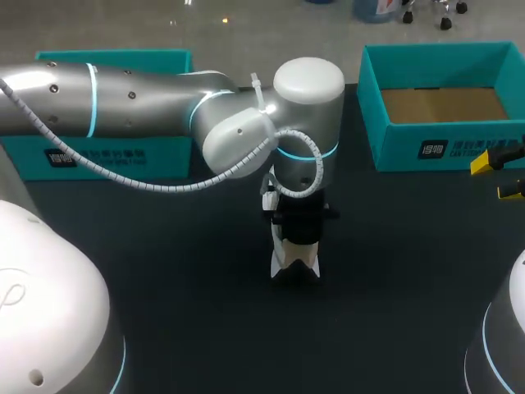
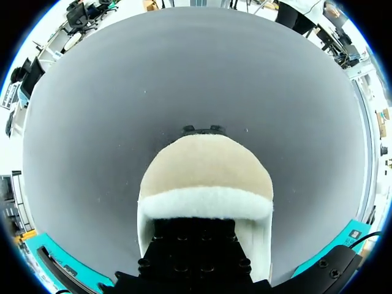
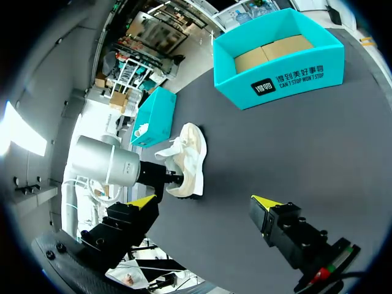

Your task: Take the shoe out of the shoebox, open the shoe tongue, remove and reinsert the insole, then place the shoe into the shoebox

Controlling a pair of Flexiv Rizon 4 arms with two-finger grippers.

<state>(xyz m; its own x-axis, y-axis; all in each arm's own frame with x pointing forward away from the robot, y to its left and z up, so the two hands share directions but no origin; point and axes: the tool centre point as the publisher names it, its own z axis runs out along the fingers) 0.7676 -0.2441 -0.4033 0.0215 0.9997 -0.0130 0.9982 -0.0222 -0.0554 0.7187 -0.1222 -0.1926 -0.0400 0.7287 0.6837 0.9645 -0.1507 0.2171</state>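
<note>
— Where's the shoe sitting?

— Out on the dark worktop, about the middle, well apart from the teal shoebox at the far right corner (that box is open, with brown card showing at its bottom).

— And how does it look?

— From the left wrist view, a tan rounded heel, then a white fleecy band across it and a white side wall. The right wrist view shows it cream-white overall, with loose white laces.

— Is the left pincer on it?

— It's right over the shoe's opening, under the left arm. I can't tell whether it has actually gripped.

— And the right pincer?

— Spread wide, holding nothing, above bare worktop near the shoebox's front. A second teal box stands at the far left.
</note>
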